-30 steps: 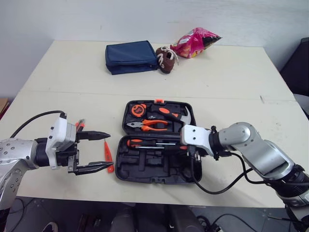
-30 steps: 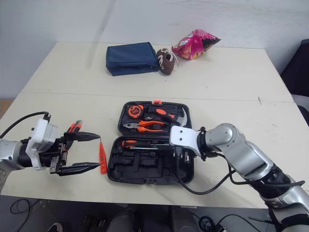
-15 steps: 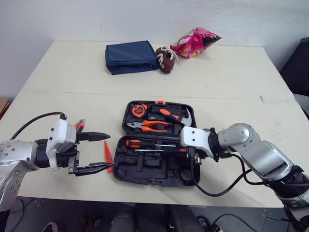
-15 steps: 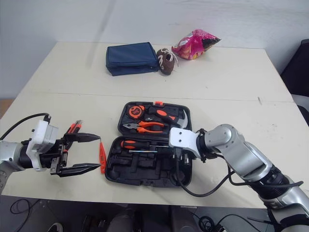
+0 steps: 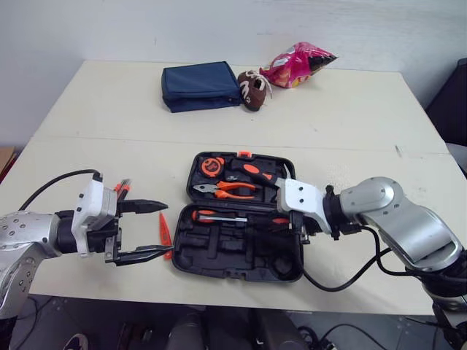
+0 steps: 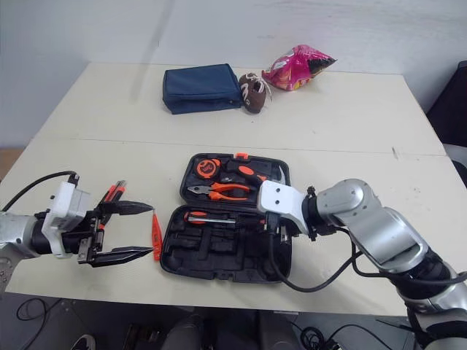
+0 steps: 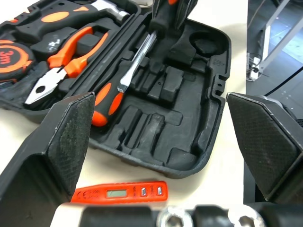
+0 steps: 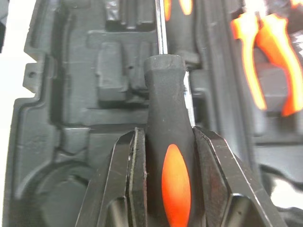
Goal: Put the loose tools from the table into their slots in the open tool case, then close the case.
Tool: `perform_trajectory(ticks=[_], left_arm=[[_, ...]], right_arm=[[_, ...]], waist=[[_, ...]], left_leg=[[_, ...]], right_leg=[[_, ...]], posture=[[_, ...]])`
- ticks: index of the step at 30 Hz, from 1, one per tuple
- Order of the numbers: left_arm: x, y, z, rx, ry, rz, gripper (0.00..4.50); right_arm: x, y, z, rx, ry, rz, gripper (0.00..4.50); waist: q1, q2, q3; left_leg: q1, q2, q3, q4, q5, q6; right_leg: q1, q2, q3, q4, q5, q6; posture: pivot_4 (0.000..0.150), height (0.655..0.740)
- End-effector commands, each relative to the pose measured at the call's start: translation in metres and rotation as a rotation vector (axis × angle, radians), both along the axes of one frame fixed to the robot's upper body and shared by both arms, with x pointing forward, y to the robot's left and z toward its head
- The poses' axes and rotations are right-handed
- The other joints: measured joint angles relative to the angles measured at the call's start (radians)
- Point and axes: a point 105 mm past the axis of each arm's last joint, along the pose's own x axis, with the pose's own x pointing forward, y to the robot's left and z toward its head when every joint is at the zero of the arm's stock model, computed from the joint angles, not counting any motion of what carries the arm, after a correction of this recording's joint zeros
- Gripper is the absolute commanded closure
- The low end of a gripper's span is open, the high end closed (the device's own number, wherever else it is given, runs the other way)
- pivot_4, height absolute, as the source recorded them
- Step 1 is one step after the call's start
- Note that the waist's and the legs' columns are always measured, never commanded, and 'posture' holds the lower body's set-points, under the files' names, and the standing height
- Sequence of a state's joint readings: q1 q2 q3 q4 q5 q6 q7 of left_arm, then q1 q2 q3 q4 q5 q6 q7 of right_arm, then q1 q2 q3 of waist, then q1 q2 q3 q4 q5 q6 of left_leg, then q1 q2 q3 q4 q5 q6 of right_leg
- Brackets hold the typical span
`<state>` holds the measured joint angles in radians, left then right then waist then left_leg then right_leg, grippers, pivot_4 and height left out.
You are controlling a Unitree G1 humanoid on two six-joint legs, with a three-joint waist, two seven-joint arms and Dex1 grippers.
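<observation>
Two claws in play. Right claw (image 8: pixel 165 132) was pinching a black-and-orange screwdriver (image 8: pixel 163 94) by its handle, over the open tool case (image 5: pixel 241 264), close to another screwdriver (image 5: pixel 226 217) lying in a slot. Left claw (image 5: pixel 163 227) was spread wide, low over the bench (image 5: pixel 95 109). An orange tester pen (image 7: pixel 120 193) lay by its tips, just left of the case.

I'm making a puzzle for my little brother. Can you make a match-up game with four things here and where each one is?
Things:
1 pliers
2 orange tester pen
3 blue pouch
4 screwdriver

Places:
a on the table beside the tool case
b clamped in the right tool
c next to the brown shoe
d lying in the tool case's far half

Pairs: 1-d, 2-a, 3-c, 4-b
</observation>
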<state>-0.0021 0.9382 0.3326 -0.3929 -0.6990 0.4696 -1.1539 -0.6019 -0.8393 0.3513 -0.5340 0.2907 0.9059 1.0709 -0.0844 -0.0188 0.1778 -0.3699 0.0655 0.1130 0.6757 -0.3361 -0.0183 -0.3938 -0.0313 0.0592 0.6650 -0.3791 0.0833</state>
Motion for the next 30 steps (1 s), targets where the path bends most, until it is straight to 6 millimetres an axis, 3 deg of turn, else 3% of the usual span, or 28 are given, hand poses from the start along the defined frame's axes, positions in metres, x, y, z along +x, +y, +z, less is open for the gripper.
perform_trajectory(ticks=[1, 15, 30], left_arm=[[-0.001, -0.005, 0.006, 0.002, -0.036, -0.027, 0.0], [-0.001, -0.004, 0.007, 0.008, -0.033, -0.028, 0.0], [0.0, -0.004, 0.006, 0.004, -0.035, -0.023, 0.0]], right_arm=[[-0.001, 0.005, -0.005, -0.013, -0.02, -0.024, 3.47], [0.007, 0.005, -0.02, -0.057, -0.019, -0.05, 3.47], [-0.003, 0.0, -0.029, -0.09, 0.034, -0.022, 3.47]], waist=[[-0.001, 0.0, 0.0], [-0.002, 0.0, 0.0], [0.0, 0.0, 0.0]], left_leg=[[0.0, 0.0, 0.0, 0.0, 0.0, 0.0], [0.0, 0.0, 0.0, 0.001, 0.0, 0.0], [0.0, 0.0, 0.0, 0.001, 0.0, 0.0]], right_leg=[[0.0, 0.0, 0.0, 0.0, 0.0, 0.0], [0.0, 0.0, 0.0, 0.001, 0.0, 0.0], [0.0, 0.0, 0.0, 0.001, 0.0, 0.0]], posture=[[0.15, 0.74], [0.15, 0.74], [0.15, 0.74]])
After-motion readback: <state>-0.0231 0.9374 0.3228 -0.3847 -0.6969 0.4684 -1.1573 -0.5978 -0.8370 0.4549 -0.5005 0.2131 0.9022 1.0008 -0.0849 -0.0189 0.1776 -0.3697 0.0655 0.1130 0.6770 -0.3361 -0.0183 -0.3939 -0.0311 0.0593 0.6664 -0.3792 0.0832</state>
